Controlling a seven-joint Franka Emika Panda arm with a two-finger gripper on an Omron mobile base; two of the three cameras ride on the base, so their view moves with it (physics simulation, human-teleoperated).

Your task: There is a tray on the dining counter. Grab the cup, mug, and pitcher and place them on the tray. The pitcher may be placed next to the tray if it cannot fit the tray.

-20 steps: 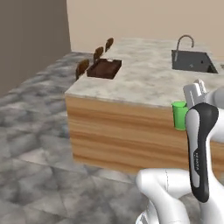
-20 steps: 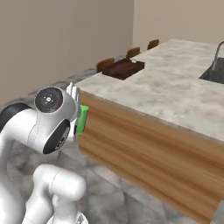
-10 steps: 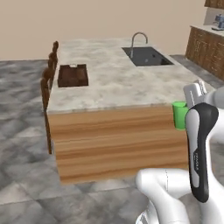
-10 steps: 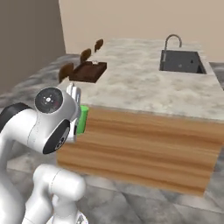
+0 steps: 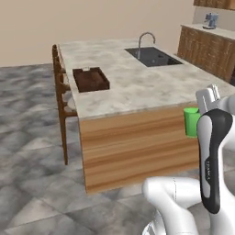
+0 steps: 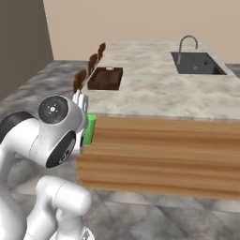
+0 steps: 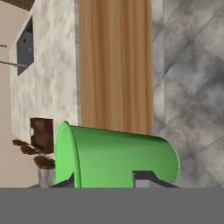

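Cup [image 7: 118, 157], bright green, pinched in the hand [image 7: 109, 181], lying sideways across the hand view with rim at left and base at right. Seen upright in the left base view [image 5: 192, 122], just beside the white arm, in front of the desk's wooden side and below its top edge. Carried off the floor, clear of the desk [image 5: 133, 89]. Tray [image 5: 91, 79], dark brown, resting on the beige marbled top near the left edge, well apart from the cup. Sink [image 5: 153, 56] with curved tap set into the far part of the top. Wooden chairs [image 5: 61, 101] lined along the left side.
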